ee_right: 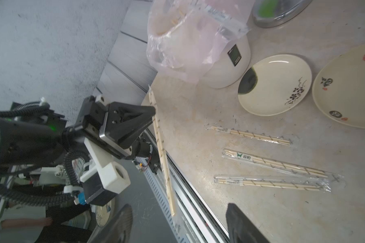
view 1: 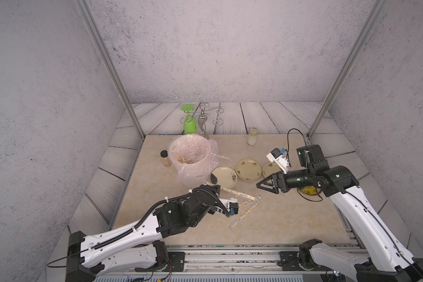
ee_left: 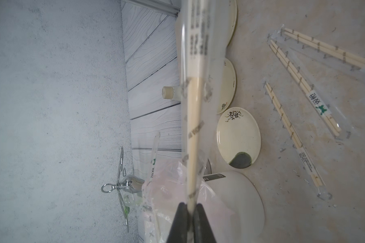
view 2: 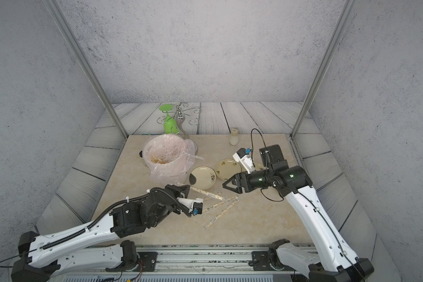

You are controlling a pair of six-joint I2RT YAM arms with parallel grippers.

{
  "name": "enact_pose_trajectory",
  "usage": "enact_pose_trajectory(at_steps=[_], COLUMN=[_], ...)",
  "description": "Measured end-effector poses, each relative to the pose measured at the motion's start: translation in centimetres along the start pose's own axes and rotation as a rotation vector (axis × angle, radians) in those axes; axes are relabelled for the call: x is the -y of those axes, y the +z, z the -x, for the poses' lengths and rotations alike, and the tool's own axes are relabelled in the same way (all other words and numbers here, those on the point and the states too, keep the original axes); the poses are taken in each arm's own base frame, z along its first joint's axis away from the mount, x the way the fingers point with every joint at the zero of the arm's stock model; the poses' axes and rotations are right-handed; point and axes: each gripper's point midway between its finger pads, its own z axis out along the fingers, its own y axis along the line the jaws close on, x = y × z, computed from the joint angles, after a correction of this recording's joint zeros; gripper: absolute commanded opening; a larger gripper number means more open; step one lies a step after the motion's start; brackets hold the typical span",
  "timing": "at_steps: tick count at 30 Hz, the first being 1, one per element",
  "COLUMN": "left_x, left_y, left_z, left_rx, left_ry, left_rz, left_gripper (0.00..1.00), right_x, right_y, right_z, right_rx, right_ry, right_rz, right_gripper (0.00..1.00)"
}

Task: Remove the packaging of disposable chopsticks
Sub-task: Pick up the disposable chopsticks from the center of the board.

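Left hand (ee_left: 190,207): clenched on a chopstick pair (ee_left: 193,117) enclosed in its sleeve (ee_left: 198,31).
Right hand (ee_right: 178,207): spread open, empty; the pair's free end is pointed toward it.

Four sleeved chopstick pairs (ee_right: 276,163) were on show: three lying on the tabletop (view 1: 279,219), the fourth pair (ee_right: 161,147) raised above it. Three cream plates (view 1: 248,169) sat in a row; one yellow dish (view 1: 308,191) was half hidden. One lined bin (ee_right: 226,71), one green goblet (view 1: 189,125), one chrome rack (view 1: 203,116), one dark-lidded jar (view 1: 164,158), one capped bottle (view 1: 252,137).
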Motion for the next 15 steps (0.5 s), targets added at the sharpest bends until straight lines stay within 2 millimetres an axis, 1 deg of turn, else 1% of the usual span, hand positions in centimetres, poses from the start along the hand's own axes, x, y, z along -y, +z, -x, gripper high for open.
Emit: enact_pose_trajectory(at_steps=[6, 11, 15], left_x=[0.8, 1.1, 0.7], left_y=[0.4, 0.4, 0.4], left_z=[-0.1, 0.3, 0.9], left_rx=[0.007, 0.030, 0.052], left_ry=[0.148, 0.203, 0.220], left_rz=[-0.039, -0.055, -0.057], left_gripper=[0.00, 0.00, 0.00], right_x=[-1.0, -0.7, -0.4], right_y=[2.3, 4.0, 5.0], right_z=[-1.8, -3.3, -4.1], right_rx=[-0.115, -0.188, -0.223], right_ry=[-0.114, -0.163, -0.177], right_rz=[0.033, 0.018, 0.024], right_gripper=[0.70, 0.67, 0.64])
